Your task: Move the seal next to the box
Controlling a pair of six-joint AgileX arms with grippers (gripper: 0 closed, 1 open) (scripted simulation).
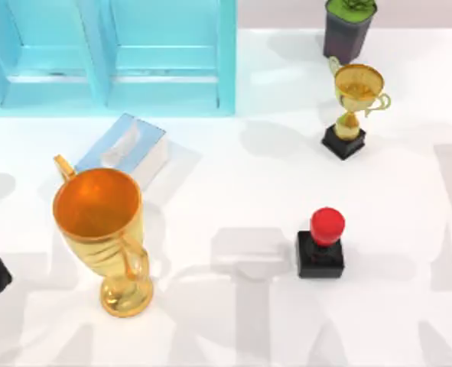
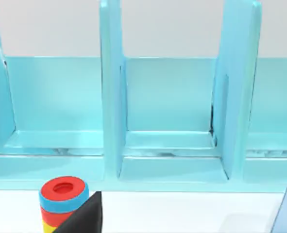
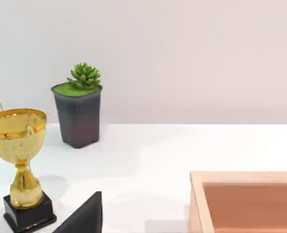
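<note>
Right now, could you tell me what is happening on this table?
Nothing is being handled yet. The seal stands alone right of the table's centre, well apart from the box, which lies in front of the turquoise cabinet on the left. A large gold trophy stands near the box, and a small one behind the seal.

The top view looks down at a slant on the white desk. The left wrist view sits low and close, facing the big turquoise cabinet, which the top view shares. The right wrist view sits low, facing the back wall; it shares the small gold trophy on a black base and the dark pot with a green plant.
</note>
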